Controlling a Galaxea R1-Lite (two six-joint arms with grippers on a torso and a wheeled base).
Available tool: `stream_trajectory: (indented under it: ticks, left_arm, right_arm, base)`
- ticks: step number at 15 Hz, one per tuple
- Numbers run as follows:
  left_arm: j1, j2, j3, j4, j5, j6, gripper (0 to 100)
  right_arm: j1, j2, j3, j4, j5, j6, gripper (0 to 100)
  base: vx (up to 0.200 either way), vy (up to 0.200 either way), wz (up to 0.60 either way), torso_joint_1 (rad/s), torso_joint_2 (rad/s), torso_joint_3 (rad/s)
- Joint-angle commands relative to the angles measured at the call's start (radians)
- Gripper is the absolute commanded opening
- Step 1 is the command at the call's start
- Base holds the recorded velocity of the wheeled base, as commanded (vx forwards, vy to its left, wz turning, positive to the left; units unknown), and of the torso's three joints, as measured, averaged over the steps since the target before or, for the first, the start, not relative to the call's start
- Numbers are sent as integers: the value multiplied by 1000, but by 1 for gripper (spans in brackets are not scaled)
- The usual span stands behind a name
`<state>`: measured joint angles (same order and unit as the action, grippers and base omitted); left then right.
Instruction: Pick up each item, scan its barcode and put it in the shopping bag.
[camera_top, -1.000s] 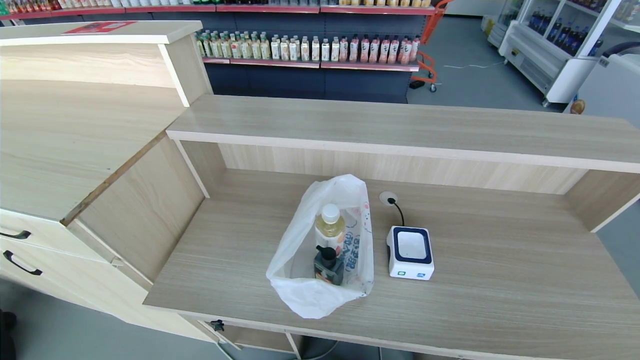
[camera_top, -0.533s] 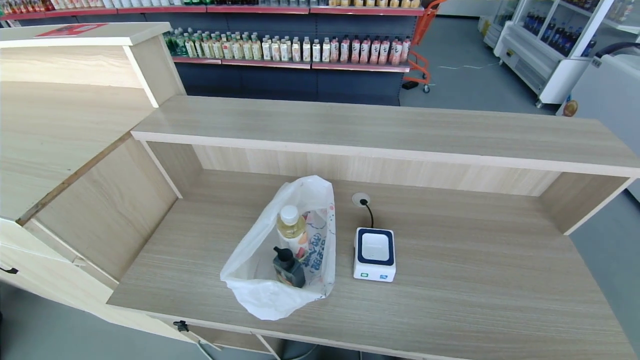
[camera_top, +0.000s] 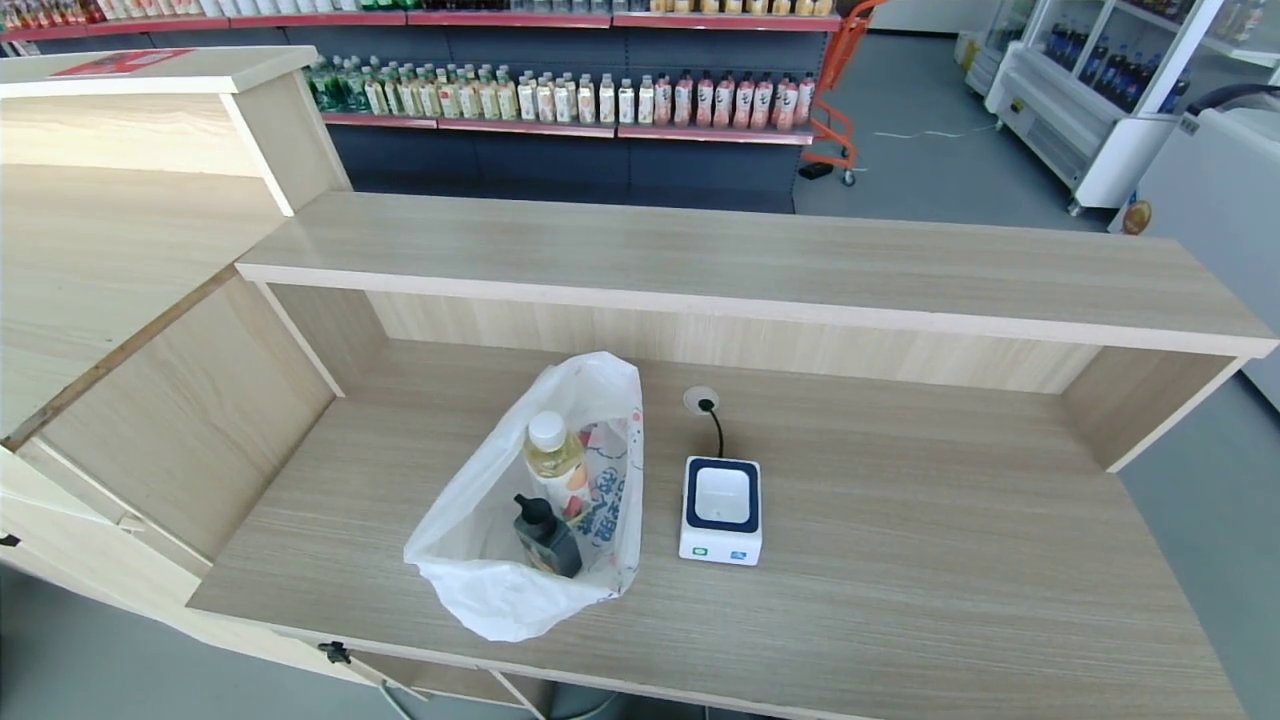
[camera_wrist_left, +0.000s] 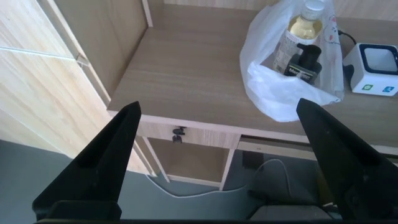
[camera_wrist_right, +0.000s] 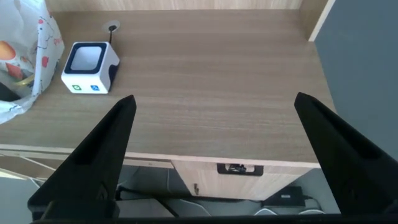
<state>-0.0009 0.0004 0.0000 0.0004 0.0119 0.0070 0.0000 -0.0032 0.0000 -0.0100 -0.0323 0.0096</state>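
Your drink bottle (camera_top: 553, 455) and pump bottle (camera_top: 548, 538) sit in the shopping bag (camera_top: 497, 603), nine o'clock of the scanner (camera_top: 721, 510); the task looks finished. Left gripper (camera_wrist_left: 219, 104) and right gripper (camera_wrist_right: 214, 98) gape, empty.

Bag: white plastic shopping bag (camera_top: 485, 600) on wood counter (camera_top: 950, 560), mouth open.
In bag: clear bottle (camera_top: 553, 458) w/ white cap, yellow liquid; dark pump bottle (camera_top: 547, 538) touching it at its 6 o'clock.
Scanner: white/navy scanner (camera_top: 721, 510) just beside bag, at bag's 3 o'clock.
Cable: black cable (camera_top: 716, 432) runs from scanner to grommet (camera_top: 700, 401) at 12 o'clock.
Bkgd: drinks shelf (camera_top: 560, 100) at 12 o'clock beyond counter.
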Motion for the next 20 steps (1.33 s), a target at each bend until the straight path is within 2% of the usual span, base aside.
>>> stream_trajectory:
  ticks: [1,3,15,17,20]
  left_arm:
    - [-1,0,0,0,0,-1,100]
    - [-1,0,0,0,0,-1,100]
    - [-1,0,0,0,0,-2,100]
    - [-1,0,0,0,0,-2,100]
    - [-1,0,0,0,0,-2,100]
  right_arm:
    - [0,3,0,-1,0,0,100]
    - [0,3,0,-1,0,0,100]
    - [0,3,0,-1,2,6,100]
    - [0,3,0,1,5,4,100]
    - [0,3,0,1,3,17,100]
  base:
    - [200,0,0,2,2,7]
    - [200,0,0,-5,-2,2]
    - [0,0,0,0,0,0]
    - [0,0,-600,-2,5,0]
    - [0,0,0,0,0,0]
